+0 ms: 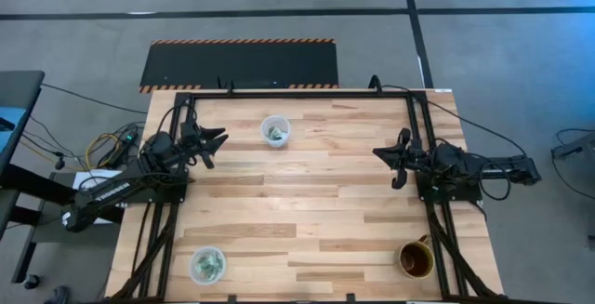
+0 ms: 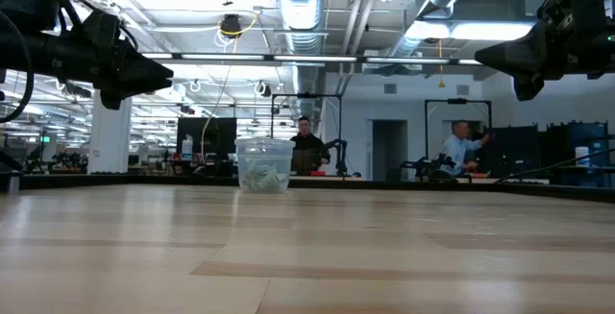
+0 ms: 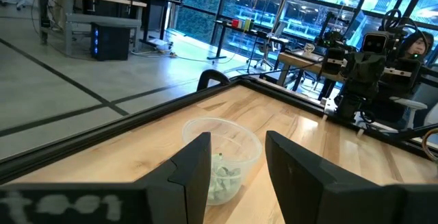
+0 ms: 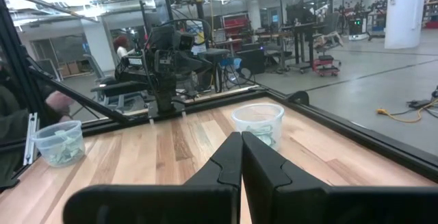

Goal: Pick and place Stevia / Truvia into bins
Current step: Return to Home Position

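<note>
Two clear cups serve as bins, each standing upright on its base. One bin point(image 1: 275, 131) is at the far middle of the table, also seen as the cup point(image 3: 222, 155) point(image 4: 259, 123) point(image 2: 263, 164). The other bin point(image 1: 207, 266) point(image 4: 58, 142) is at the near left. Pale green Stevia packets point(image 3: 222, 179) point(image 4: 63, 148) lie inside both. My left gripper point(image 1: 221, 139) point(image 3: 236, 176) hovers open at the table's left, pointing level toward the far cup, with nothing between its fingers. My right gripper point(image 1: 377, 152) point(image 4: 241, 159) hovers shut at the right, holding nothing.
A brown mug point(image 1: 416, 259) stands at the near right corner. Black frame rails point(image 1: 297, 93) run round the table's edges. A black mat point(image 1: 240, 64) lies on the floor beyond the far edge. A person's hand point(image 4: 58, 101) shows beyond the rail by the near-left cup.
</note>
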